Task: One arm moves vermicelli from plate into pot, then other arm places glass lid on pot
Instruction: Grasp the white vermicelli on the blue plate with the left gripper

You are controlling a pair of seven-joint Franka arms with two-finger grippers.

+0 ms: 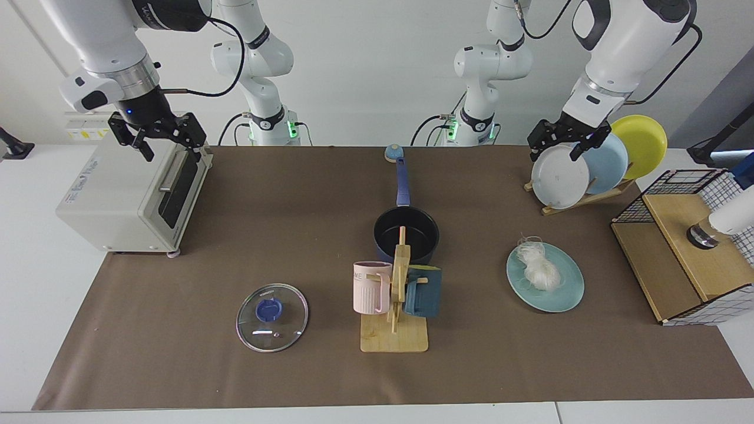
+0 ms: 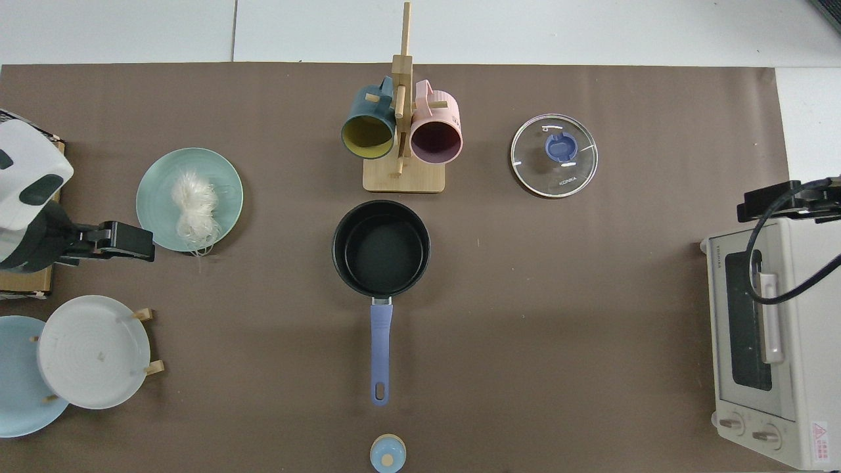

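The vermicelli (image 1: 539, 268) (image 2: 195, 207) lies as a loose white tangle on the pale teal plate (image 1: 562, 297) (image 2: 158, 187). The navy pot (image 1: 419, 231) (image 2: 381, 246) stands mid-table with nothing inside and its handle pointing toward the arm bases; the mug rack hides part of it in the facing view. The glass lid (image 1: 288, 327) (image 2: 573, 179) lies flat on the mat, blue knob up. My left gripper (image 1: 555, 152) (image 2: 128, 241) hangs open, high beside the plate rack, behind the teal plate. My right gripper (image 1: 169, 150) (image 2: 788, 200) hangs open above the toaster oven.
A wooden mug rack (image 1: 396, 338) (image 2: 402, 174) with a pink and a dark teal mug stands in front of the pot. A toaster oven (image 1: 118, 200) (image 2: 769, 328), an upright plate rack (image 1: 589, 168), a wire-and-wood box (image 1: 683, 259) and a small blue knob (image 1: 393, 153) line the edges.
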